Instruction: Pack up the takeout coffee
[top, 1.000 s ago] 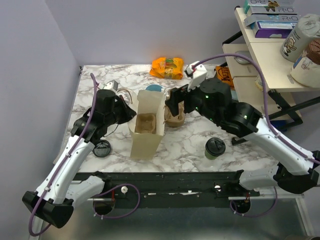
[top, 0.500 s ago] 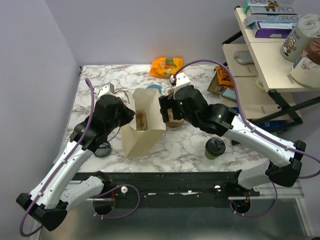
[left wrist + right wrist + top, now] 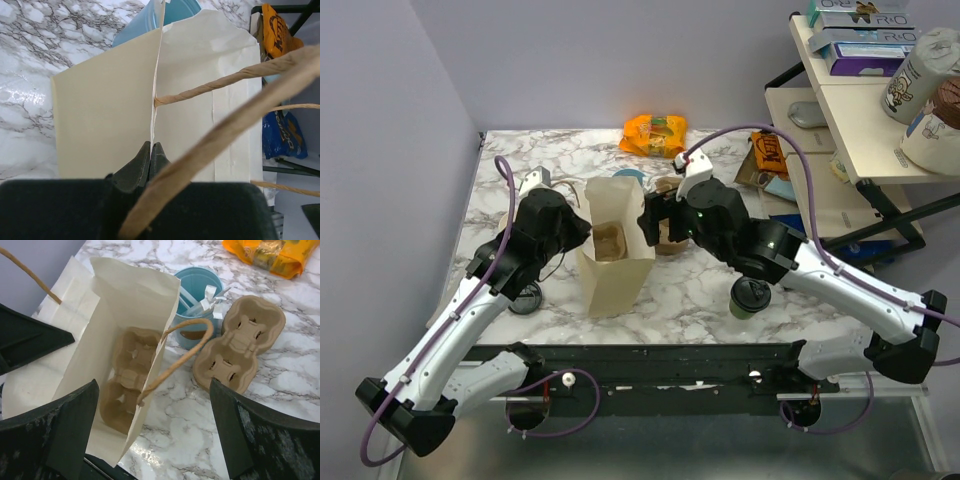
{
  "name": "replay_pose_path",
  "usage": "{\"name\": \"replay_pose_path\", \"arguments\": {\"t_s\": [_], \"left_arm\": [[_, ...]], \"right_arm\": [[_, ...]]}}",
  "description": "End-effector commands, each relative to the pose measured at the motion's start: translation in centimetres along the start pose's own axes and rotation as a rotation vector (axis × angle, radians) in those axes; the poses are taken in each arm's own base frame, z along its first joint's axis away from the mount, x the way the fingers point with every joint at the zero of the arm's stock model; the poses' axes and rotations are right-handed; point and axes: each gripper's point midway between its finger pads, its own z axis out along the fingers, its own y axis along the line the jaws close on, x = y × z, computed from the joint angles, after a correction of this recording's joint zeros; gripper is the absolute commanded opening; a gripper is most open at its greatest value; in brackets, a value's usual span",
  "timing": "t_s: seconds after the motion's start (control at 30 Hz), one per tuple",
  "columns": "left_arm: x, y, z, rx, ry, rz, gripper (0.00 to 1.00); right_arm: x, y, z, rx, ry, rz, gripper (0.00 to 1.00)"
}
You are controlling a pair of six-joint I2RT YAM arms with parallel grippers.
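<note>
The lidded coffee cup [image 3: 751,295] stands on the worktop [image 3: 685,300], right of the paper bag [image 3: 613,275], near-right of and well apart from the right gripper [image 3: 654,222]. That gripper hangs spread wide beside the bag's right rim. The left gripper [image 3: 584,232] pinches the bag's left wall. Writing on the shelf boxes [image 3: 868,42] is too small to read.

The paper bag [image 3: 615,262] hides most of the blue cup [image 3: 628,176].

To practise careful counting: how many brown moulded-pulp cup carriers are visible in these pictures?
2. One brown moulded-pulp cup carrier lies inside the tan paper bag; the other carrier lies on the marble table beside the light-blue cup. Others may be hidden.
</note>
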Motion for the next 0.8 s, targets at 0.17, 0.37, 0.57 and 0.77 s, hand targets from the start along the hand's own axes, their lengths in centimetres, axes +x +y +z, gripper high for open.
{"name": "replay_pose_path", "arguments": {"t_s": [0.17, 0.37, 0.57, 0.77], "left_arm": [[-0.3, -0.2, 0.0, 0.01, -0.03, -0.034, 0.0], [-0.2, 0.0, -0.4, 0.012, -0.03, -0.031, 0.0], [0.5, -0.1, -1.6, 0.075, -0.015, -0.005, 0.42], [1.7, -1.2, -4.5, 0.261, 0.005, 0.056, 0.98]], "right_arm": [[3.3, 2.8, 4.4, -0.033, 0.112, -0.005, 0.94], [4.8, 1.6, 5.1, 0.028, 0.154, -0.066, 0.37], [2.7, 0.3, 3.7, 0.031, 0.113, -0.244, 0.02], [1.2, 1.2, 1.6, -0.114, 0.078, -0.433, 0.01]]}}
